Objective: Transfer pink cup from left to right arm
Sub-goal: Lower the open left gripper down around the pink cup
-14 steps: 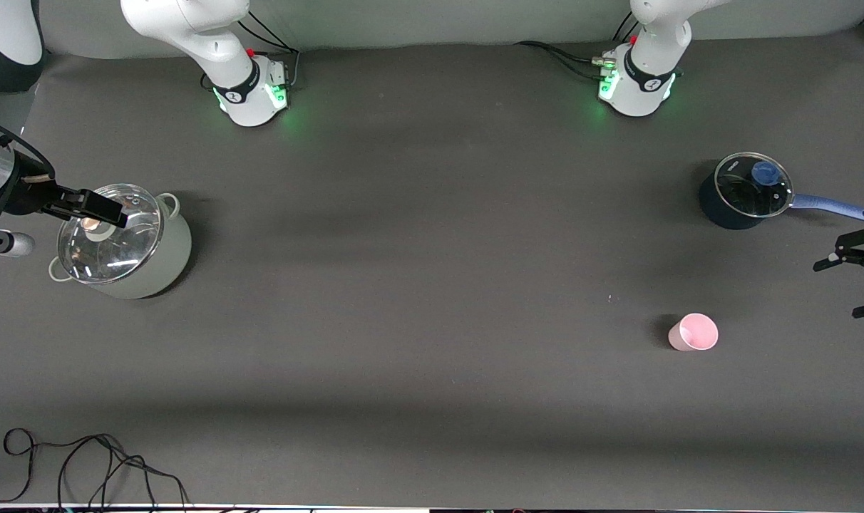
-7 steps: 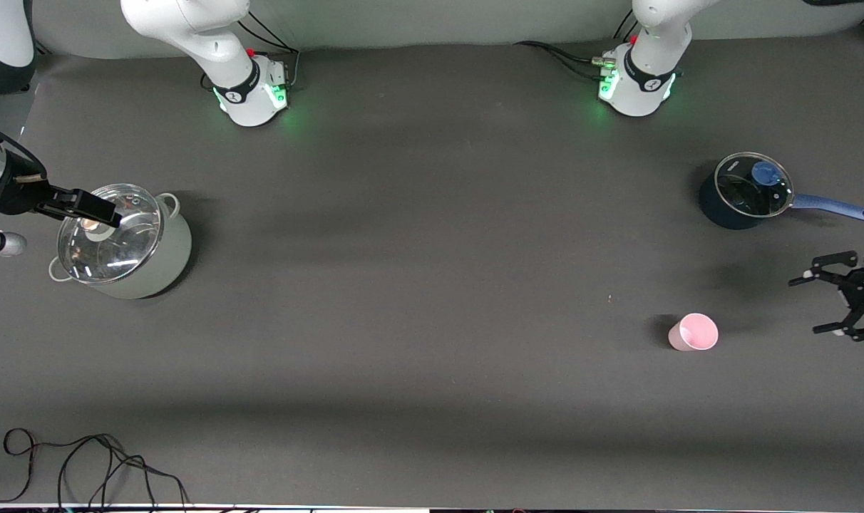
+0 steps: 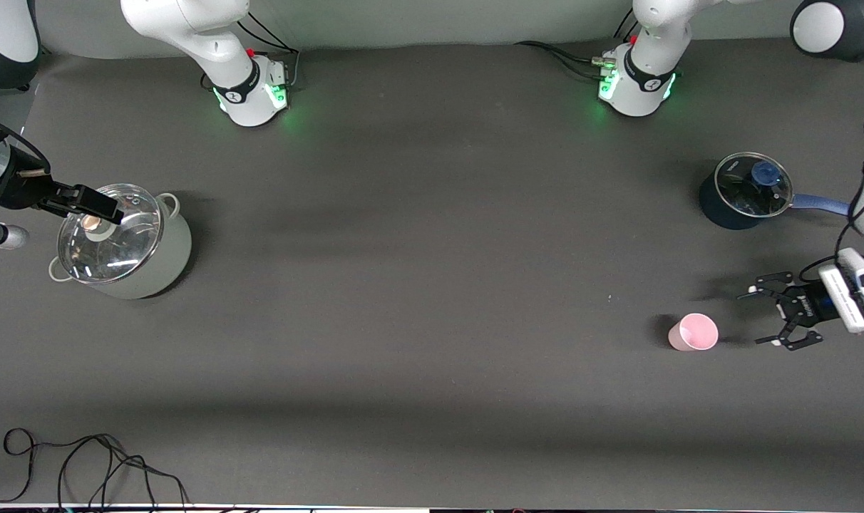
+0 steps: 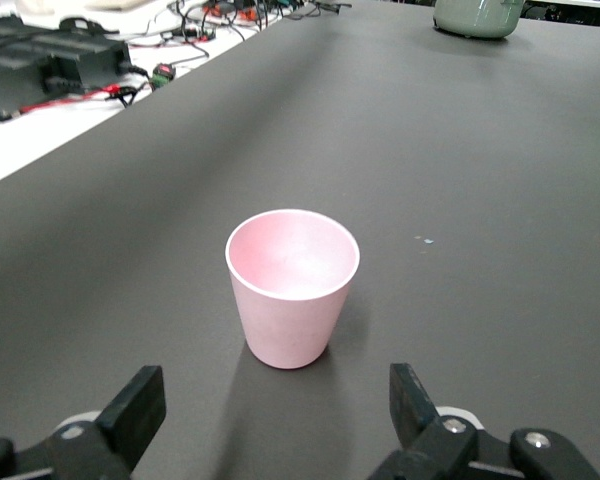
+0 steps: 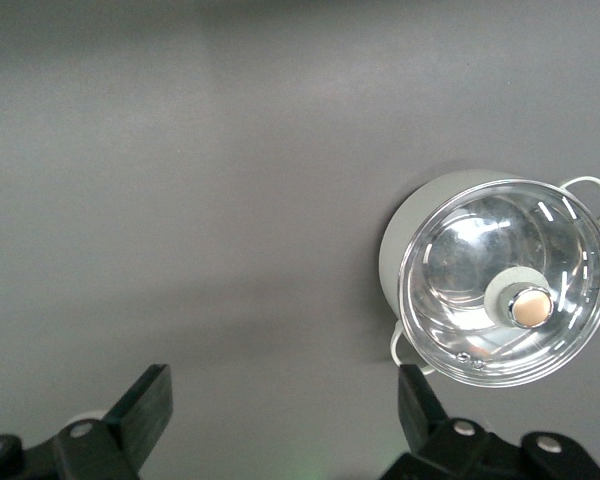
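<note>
The pink cup [image 3: 693,333] stands upright, unlabelled, just beside the left gripper's [image 3: 765,318] wide-open, empty fingers [image 4: 135,409].

The right gripper [image 5: 280,410] hangs with its fingers [image 5: 145,405] spread apart over bare dark table [image 5: 180,150]. A pale green pot [image 5: 410,225] with a glass lid [image 5: 505,282] sits below, just off one fingertip.

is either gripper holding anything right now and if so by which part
Nothing is held. The left gripper is open beside the pink cup, apart from it, and the cup stands upright on the table. The right gripper waits open over bare table beside the lidded pot.
</note>
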